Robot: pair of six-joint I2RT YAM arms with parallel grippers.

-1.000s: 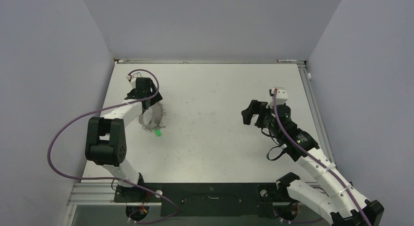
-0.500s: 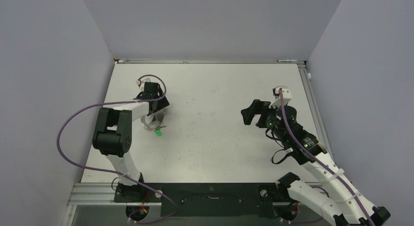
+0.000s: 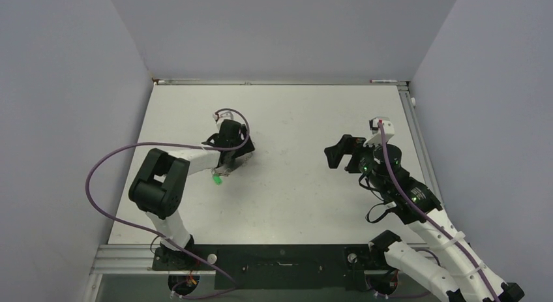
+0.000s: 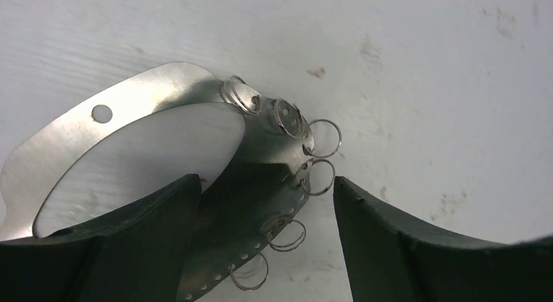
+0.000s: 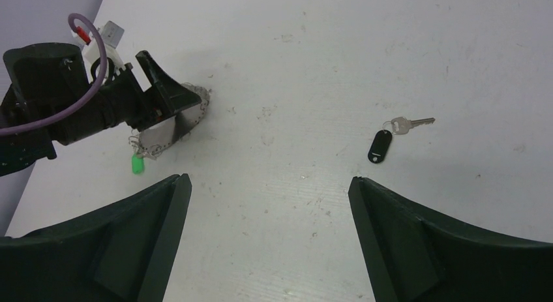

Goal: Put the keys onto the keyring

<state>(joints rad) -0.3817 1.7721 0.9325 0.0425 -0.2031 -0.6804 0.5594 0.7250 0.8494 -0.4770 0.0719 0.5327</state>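
left tool (image 4: 264,188) shifted right astride keyring (image 4: 160,81), grip unclear, right tool (image 5: 267,182) spread, key (image 5: 380,146) blade pointing away from keyring

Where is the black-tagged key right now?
In the right wrist view, the key lies flat on the table, right of centre, just ahead of the open right gripper and far from the keyring at the left.
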